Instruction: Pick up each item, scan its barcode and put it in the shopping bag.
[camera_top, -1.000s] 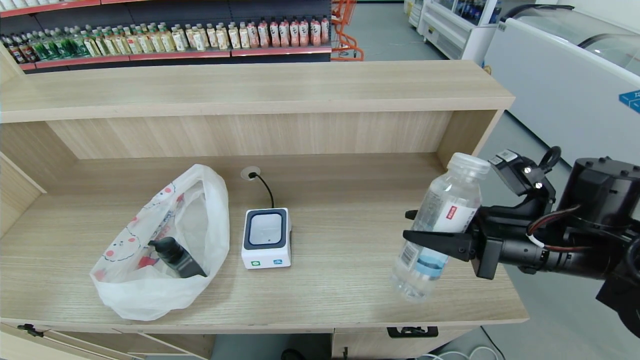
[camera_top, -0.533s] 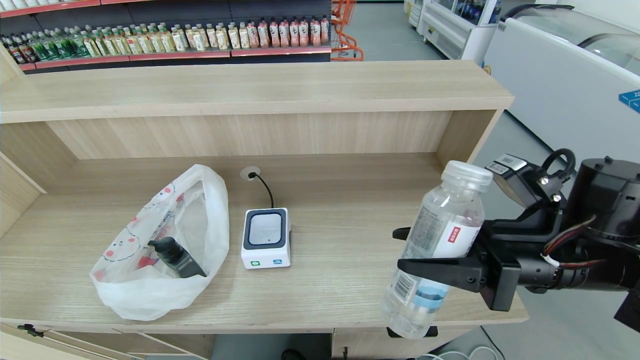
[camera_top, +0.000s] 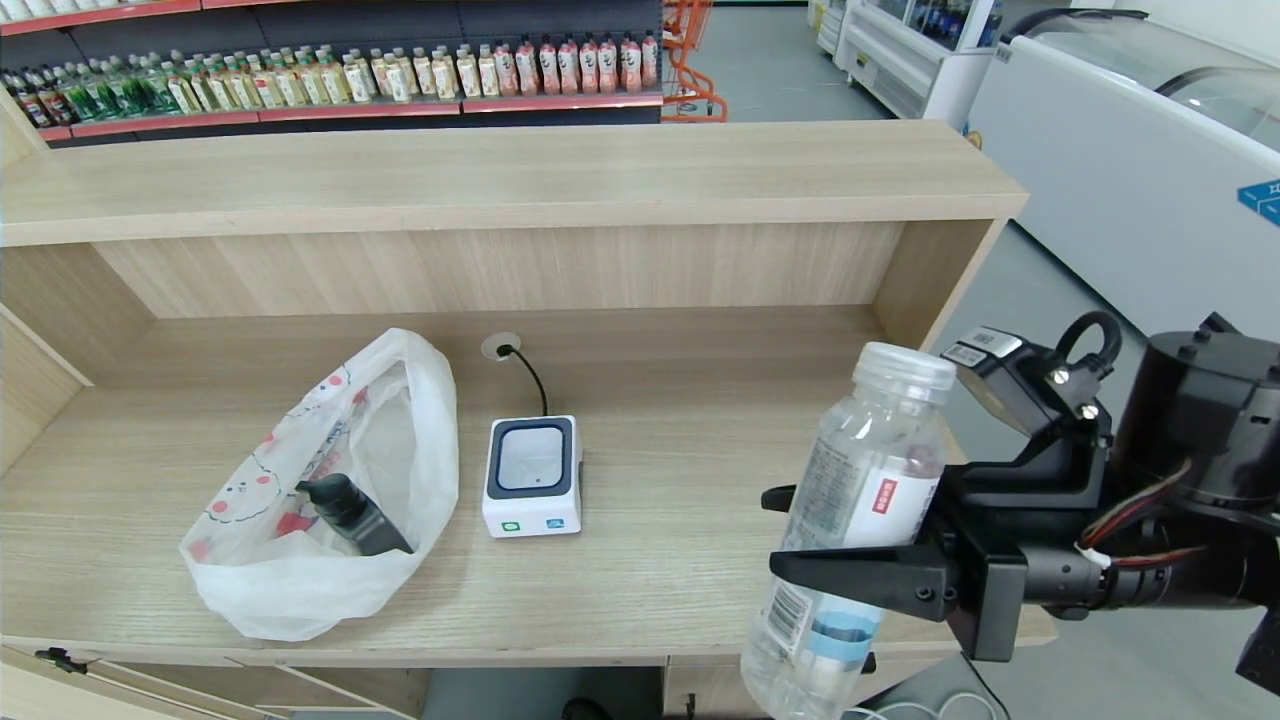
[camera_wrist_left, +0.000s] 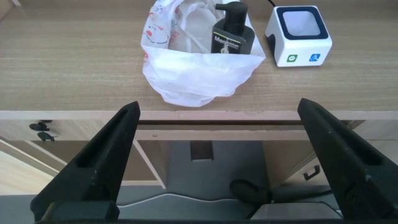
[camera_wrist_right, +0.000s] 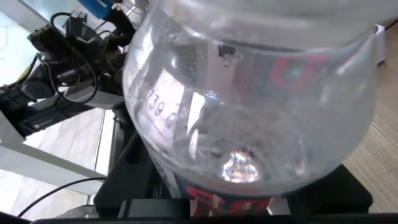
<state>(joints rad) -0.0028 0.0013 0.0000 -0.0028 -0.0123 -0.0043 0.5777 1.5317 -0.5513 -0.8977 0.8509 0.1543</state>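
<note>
Shop shelves of bottled drinks (camera_top: 330, 75) line the aisle behind a pale wooden checkout worktop (camera_top: 650, 560), where a bagging run is partway done. A white printed shopping bag (camera_top: 250, 590) lies open on the robot's left side of the worktop. At the worktop's right front corner, the right pincer (camera_top: 778, 530) is clamped round the labelled middle of a clear water bottle (camera_top: 860, 490), which is held aloft and tilted, cap uppermost, its base hanging out past the front edge. The left pincer (camera_wrist_left: 214, 174) hangs low before the worktop's front edge, spread wide and empty. A small white barcode scanner (camera_top: 533, 476) sits just beside the bag, its window facing up. A black pump bottle (camera_top: 350, 515) already lies inside the bag.

The scan looks to be the step in hand. The bottle's barcode (camera_top: 795, 605) sits low on the label, below the grip, so the arm would best carry it across above the scanner and roll the wrist until that patch faces the window, holding firm on the slick plastic.
</note>
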